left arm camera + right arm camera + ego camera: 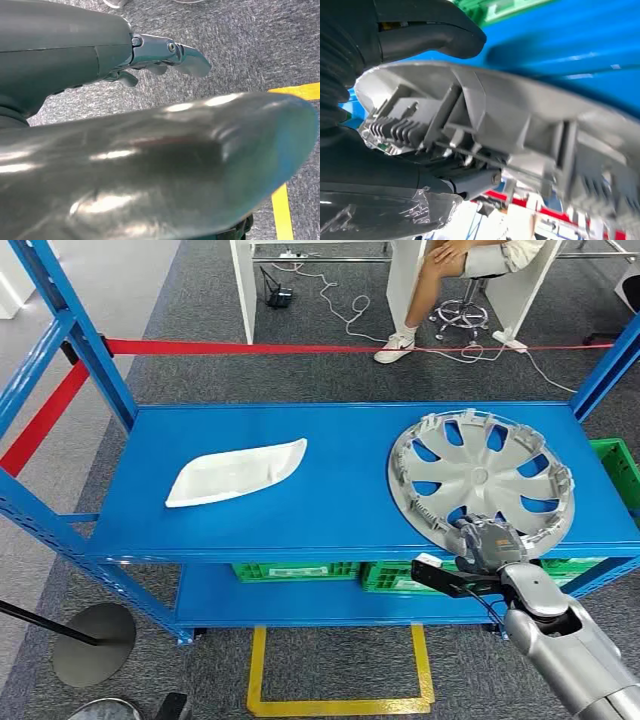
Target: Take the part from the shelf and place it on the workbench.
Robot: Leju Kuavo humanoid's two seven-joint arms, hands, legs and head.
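The grey hubcap (pixel 481 483), lying on the right of the blue shelf (pixel 347 490) beside a white part (pixel 235 472), is gripped at its near rim by the right hand (pixel 487 545), while the left hand's (pixel 166 52) fingers are held loosely apart; no writing can be read.

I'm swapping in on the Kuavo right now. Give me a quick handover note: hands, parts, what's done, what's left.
Right robot hand: grips the near rim of the grey wheel cover, which lies on the blue shelf and overhangs its front edge.
Left robot hand: holds nothing, hanging over the carpet.
White part: lies untouched on the shelf's left side.
Done: cover grasped.
Left: lift it off the shelf, carry it to the workbench, set it down.
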